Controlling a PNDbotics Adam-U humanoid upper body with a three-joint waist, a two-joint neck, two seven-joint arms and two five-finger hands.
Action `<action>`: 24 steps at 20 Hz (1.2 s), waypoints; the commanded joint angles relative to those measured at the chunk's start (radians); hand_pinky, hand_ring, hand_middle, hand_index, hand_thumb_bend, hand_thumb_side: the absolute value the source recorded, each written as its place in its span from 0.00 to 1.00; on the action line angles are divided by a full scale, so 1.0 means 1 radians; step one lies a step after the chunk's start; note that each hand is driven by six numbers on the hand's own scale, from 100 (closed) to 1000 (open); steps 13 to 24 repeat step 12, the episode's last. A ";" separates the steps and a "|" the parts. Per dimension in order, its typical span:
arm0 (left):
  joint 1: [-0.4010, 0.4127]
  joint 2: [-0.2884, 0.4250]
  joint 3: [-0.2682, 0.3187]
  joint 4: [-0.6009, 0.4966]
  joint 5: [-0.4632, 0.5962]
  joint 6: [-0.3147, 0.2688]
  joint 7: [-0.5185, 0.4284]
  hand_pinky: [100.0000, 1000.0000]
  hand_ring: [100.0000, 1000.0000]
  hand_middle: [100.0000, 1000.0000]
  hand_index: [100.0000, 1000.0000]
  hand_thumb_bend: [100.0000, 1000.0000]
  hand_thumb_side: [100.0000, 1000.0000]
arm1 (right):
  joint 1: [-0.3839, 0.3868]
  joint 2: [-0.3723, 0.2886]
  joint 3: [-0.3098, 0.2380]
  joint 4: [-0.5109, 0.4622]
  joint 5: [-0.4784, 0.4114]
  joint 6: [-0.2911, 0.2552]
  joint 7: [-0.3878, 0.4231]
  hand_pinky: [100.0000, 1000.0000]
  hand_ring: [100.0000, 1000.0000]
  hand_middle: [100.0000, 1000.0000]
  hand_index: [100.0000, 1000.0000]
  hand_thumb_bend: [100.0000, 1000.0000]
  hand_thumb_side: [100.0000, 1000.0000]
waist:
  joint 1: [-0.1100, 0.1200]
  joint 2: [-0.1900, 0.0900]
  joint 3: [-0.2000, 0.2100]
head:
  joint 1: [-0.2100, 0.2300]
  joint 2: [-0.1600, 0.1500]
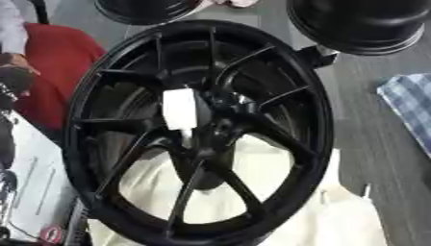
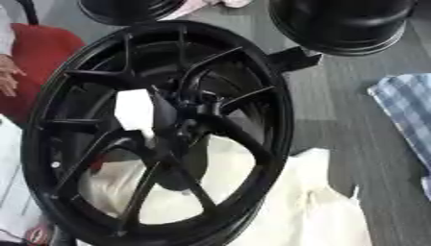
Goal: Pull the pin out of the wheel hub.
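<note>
Black robot hand (image 1: 221, 103) reaches into the wheel hub (image 1: 202, 129), fingers indistinct.

Big black multi-spoke wheel (image 2: 160, 134) fills most of the shot, tilted, with a white blocky piece (image 2: 134, 110) sitting right by its hub. Cream cloth (image 2: 278, 206) shows through the spokes toward 5 o'clock. Another black wheel (image 2: 345, 24) at 1 o'clock, checked blue cloth (image 2: 408, 115) at 3, something red (image 2: 38, 62) at 10.

Grey floor (image 1: 370, 144): cream cloth (image 1: 336, 216), checked cloth (image 1: 412, 103).
</note>
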 commanded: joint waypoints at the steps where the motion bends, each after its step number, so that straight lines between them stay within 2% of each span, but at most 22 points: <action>1: -0.002 0.017 0.010 -0.014 0.003 0.000 0.001 0.82 0.67 0.54 0.76 0.00 0.69 | -0.012 -0.034 0.008 -0.020 -0.040 -0.035 0.002 0.95 0.95 0.76 0.81 0.00 0.54 | -0.002 -0.030 0.000 | 0.001 -0.002; 5: -0.004 0.020 0.010 -0.017 0.001 -0.001 0.001 0.82 0.67 0.54 0.76 0.00 0.68 | -0.037 -0.039 0.039 -0.020 -0.106 -0.105 0.059 0.95 0.94 0.74 0.79 0.00 0.53 | -0.005 -0.027 0.005 | 0.003 -0.002; 7: -0.006 0.020 0.008 -0.018 0.000 -0.001 0.000 0.82 0.67 0.54 0.76 0.00 0.68 | -0.050 -0.040 0.051 -0.020 -0.132 -0.127 0.091 0.96 0.93 0.69 0.77 0.00 0.53 | -0.006 -0.027 0.009 | 0.004 -0.003; 12: -0.011 0.022 0.005 -0.022 -0.002 -0.001 -0.002 0.82 0.67 0.54 0.76 0.00 0.68 | -0.084 -0.029 0.077 -0.020 -0.186 -0.146 0.137 0.96 0.94 0.72 0.79 0.00 0.54 | -0.011 -0.025 0.015 | 0.002 0.000; 24: -0.011 0.022 0.005 -0.022 -0.002 -0.001 -0.002 0.82 0.67 0.54 0.76 0.00 0.68 | -0.084 -0.029 0.077 -0.020 -0.186 -0.146 0.137 0.96 0.94 0.72 0.79 0.00 0.54 | -0.011 -0.025 0.015 | 0.002 0.000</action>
